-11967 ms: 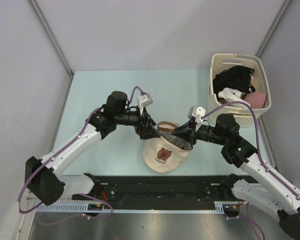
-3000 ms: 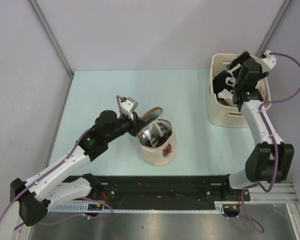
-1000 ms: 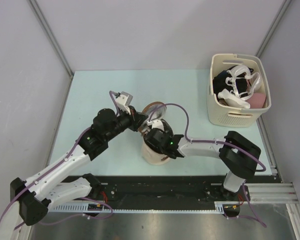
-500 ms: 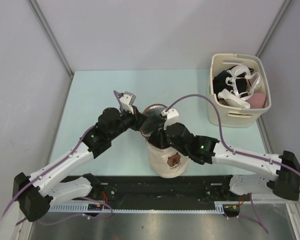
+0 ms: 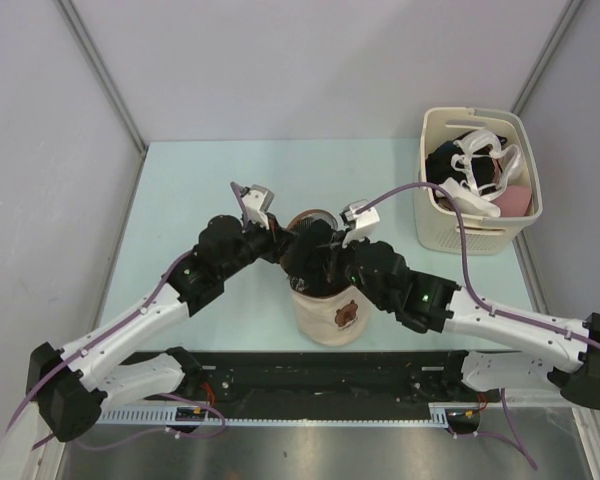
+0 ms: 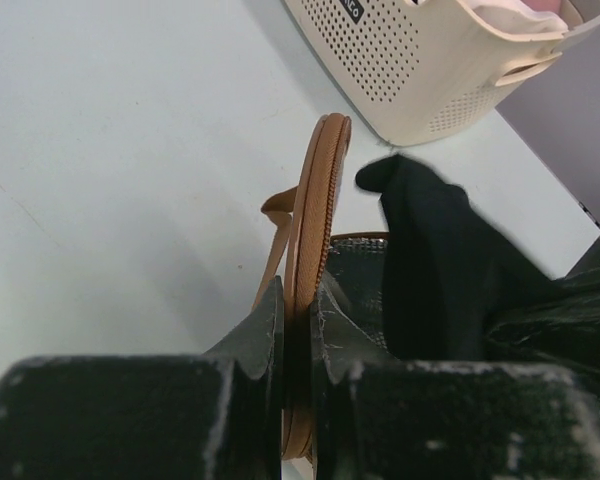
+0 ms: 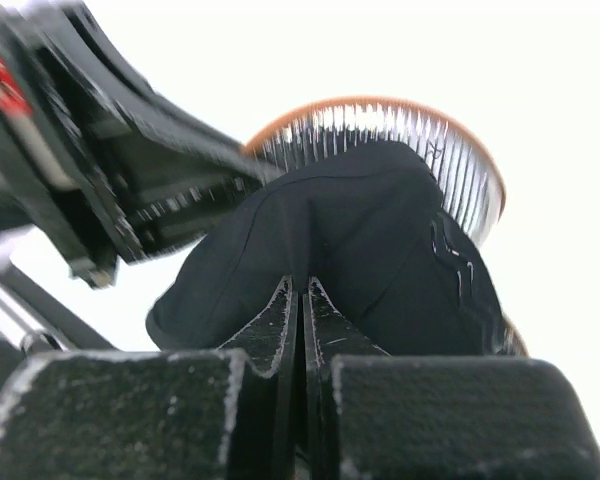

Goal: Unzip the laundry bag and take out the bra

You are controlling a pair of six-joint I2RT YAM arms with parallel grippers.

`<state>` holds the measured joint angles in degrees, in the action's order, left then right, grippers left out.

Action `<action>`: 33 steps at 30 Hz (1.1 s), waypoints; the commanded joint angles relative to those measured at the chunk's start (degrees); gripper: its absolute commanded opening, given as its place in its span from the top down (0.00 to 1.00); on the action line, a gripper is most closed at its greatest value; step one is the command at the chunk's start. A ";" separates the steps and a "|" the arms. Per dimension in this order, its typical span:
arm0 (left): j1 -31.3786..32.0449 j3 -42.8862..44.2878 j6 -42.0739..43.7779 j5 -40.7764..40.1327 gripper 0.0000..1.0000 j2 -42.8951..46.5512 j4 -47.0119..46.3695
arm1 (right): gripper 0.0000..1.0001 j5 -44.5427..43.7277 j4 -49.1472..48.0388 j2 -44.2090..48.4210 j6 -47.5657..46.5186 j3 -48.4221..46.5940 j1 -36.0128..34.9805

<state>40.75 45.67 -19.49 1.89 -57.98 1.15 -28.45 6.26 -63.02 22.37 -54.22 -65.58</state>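
Bag (image 5: 332, 318) stands upright on the table (image 5: 180, 190) between the two arms, its brown-rimmed lid (image 6: 318, 190) flipped up on edge. Left end effector (image 6: 298, 325) is clamped on that lid's rim. Right end effector (image 7: 301, 292) is pinched tight on the black bra (image 7: 370, 230), which bulges up out of the bag's mouth. Basket (image 5: 475, 235) holding other garments sits well apart, at the table's far right.
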 commanded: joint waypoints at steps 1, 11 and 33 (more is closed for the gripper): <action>-0.06 -0.67 -0.29 0.40 1.00 0.14 -1.85 | 1.00 -5.03 -10.30 5.10 -3.82 -0.63 -0.07; -0.06 2.05 -0.46 0.39 1.00 -2.58 1.14 | 1.00 -3.37 -22.77 14.33 -6.81 -1.07 13.19; -0.06 7.77 1.03 4.44 1.00 -2.67 4.30 | 1.00 5.50 -32.56 -12.98 -9.73 -23.20 64.06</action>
<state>40.75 50.28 -19.42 4.34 -61.23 5.34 -27.05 -25.93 -67.35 8.71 -73.91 -9.26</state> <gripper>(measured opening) 0.094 0.012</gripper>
